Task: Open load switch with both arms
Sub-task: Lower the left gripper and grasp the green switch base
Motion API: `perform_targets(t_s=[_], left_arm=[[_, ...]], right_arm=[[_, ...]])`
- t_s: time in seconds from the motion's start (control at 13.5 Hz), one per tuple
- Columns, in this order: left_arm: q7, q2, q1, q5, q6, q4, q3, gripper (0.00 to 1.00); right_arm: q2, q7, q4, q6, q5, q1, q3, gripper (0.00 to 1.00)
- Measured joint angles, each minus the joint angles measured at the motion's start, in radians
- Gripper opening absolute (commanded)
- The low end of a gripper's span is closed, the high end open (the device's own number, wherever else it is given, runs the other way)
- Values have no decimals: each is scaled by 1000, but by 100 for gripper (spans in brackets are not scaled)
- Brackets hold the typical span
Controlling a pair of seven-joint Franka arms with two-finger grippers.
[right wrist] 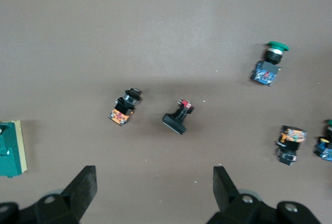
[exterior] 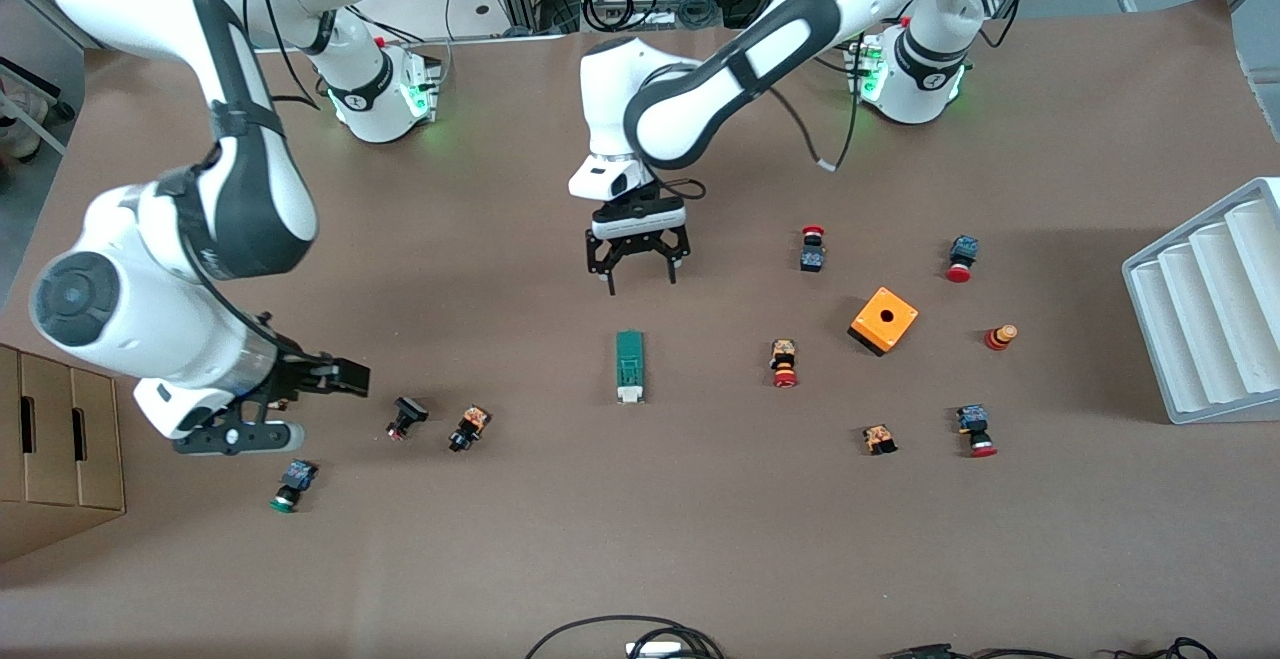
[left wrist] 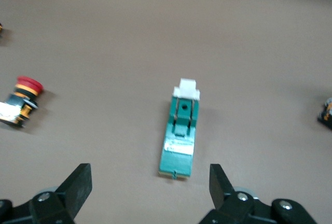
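The load switch (exterior: 630, 367) is a narrow green block with a white piece at the end nearer the front camera. It lies flat in the middle of the table. My left gripper (exterior: 641, 282) hangs open over the bare table just off the switch's green end. In the left wrist view the load switch (left wrist: 181, 133) lies ahead of the open left gripper (left wrist: 149, 182), clear of both fingers. My right gripper (exterior: 345, 379) is open over the table toward the right arm's end, with nothing between its fingers. The right wrist view shows the open right gripper (right wrist: 154, 182) and an edge of the load switch (right wrist: 10, 149).
Two small push buttons (exterior: 405, 417) (exterior: 468, 428) lie between the right gripper and the switch, and a green-capped one (exterior: 293, 484) lies nearer the camera. An orange box (exterior: 883, 319) and several more buttons lie toward the left arm's end. There a white rack (exterior: 1205, 309) stands; a cardboard box (exterior: 55, 449) is at the right arm's end.
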Motion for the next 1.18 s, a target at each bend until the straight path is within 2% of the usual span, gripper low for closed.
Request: perform_targets(t_s=[0.3, 0.44, 0.59, 0.81, 0.96, 1.18], left_arm=[[-116, 87, -50, 205, 0, 4, 20, 100], [-239, 131, -120, 314, -32, 6, 85, 100], [-298, 161, -216, 339, -101, 19, 160, 100], [-369, 202, -302, 365, -166, 86, 210, 100], [-390, 241, -347, 423, -194, 130, 266, 100], [-485, 286, -384, 488, -207, 150, 346, 99]], right_arm=[[28, 21, 0, 10, -74, 54, 3, 100], [31, 24, 1, 10, -113, 71, 4, 100], [31, -11, 1, 10, -119, 71, 3, 100], [31, -109, 1, 10, -119, 72, 7, 100], [32, -112, 1, 10, -103, 75, 17, 100], [34, -113, 1, 10, -1, 77, 17, 100]])
